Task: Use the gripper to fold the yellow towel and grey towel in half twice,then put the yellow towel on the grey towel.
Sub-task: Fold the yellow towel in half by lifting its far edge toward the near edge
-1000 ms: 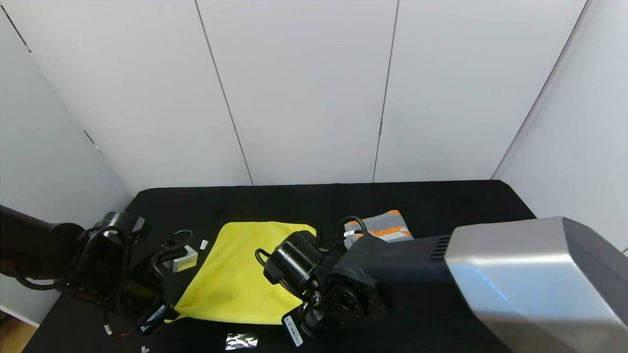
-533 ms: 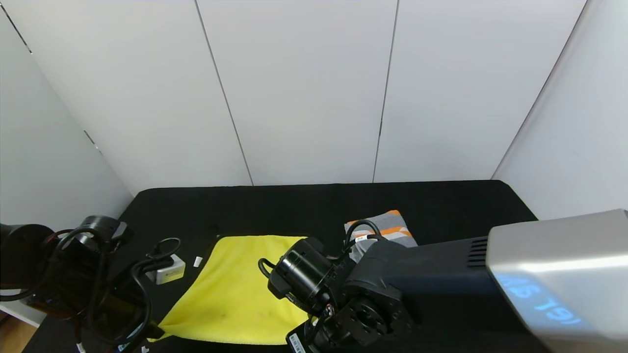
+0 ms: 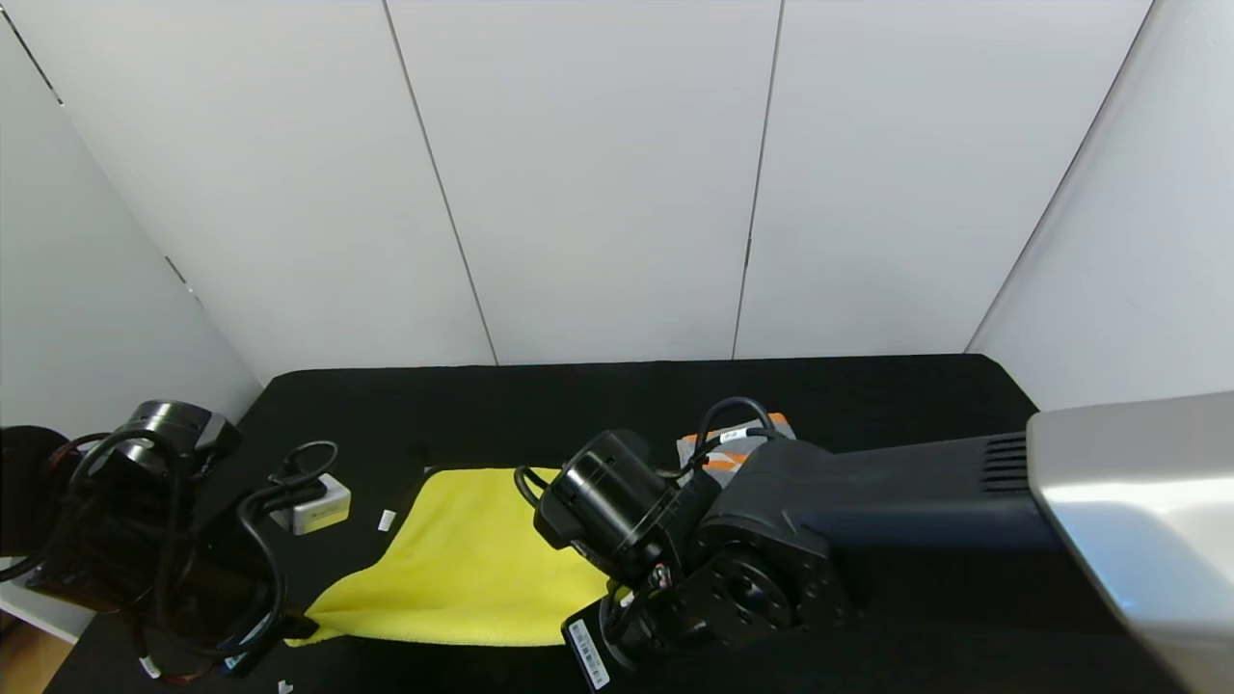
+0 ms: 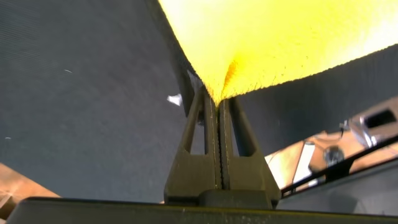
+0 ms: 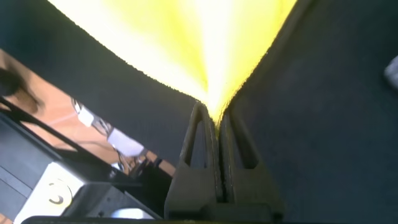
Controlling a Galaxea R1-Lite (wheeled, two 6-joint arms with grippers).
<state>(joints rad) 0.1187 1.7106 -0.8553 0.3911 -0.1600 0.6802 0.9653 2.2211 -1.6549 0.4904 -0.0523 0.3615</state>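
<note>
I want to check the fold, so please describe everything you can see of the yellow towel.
The yellow towel is a bright yellow, plush-looking cloth lying on the black table, left of the grey towel. It is not flat at its near edge: the left gripper is shut on one near corner and the right gripper on the other, so the cloth gathers into a point at each. The right arm hides part of its right side.

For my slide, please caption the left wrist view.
Left hand shut on a corner of the yellow towel.
</note>
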